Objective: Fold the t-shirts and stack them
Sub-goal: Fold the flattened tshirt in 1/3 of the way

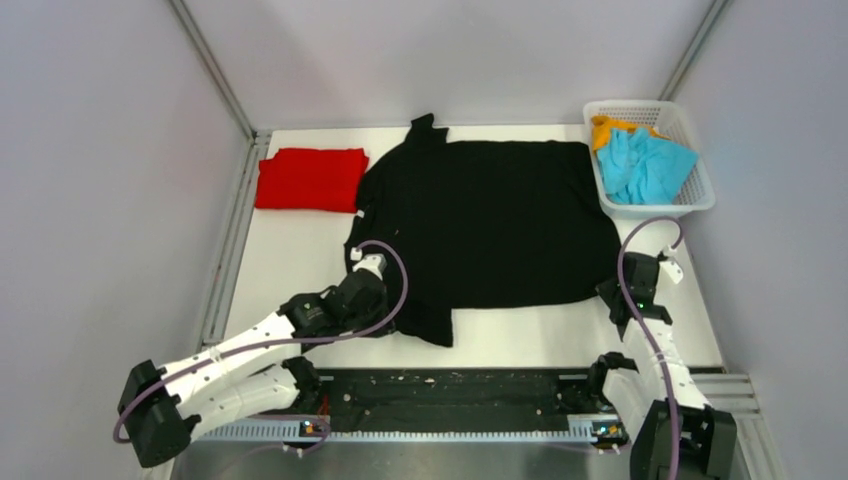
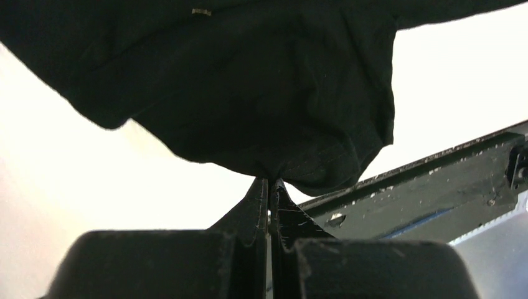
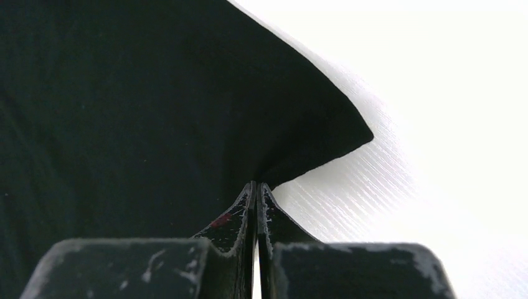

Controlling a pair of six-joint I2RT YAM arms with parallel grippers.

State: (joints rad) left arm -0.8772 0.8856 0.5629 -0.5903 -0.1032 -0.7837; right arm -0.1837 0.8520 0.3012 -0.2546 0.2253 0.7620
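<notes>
A large black t-shirt (image 1: 490, 220) lies spread flat across the middle of the white table (image 1: 300, 260). My left gripper (image 1: 392, 300) is shut on a bunched fold of its near left sleeve; in the left wrist view the cloth (image 2: 261, 93) rises from the closed fingertips of the gripper (image 2: 269, 180). My right gripper (image 1: 610, 292) is shut on the shirt's near right hem corner. In the right wrist view that corner (image 3: 311, 143) is pinched just beyond the gripper (image 3: 256, 184). A folded red t-shirt (image 1: 311, 180) rests at the far left.
A white basket (image 1: 655, 207) at the far right holds a cyan garment (image 1: 645, 165) and an orange one (image 1: 605, 128). A black rail (image 1: 450, 395) runs along the table's near edge between the arm bases. Grey walls close in on both sides.
</notes>
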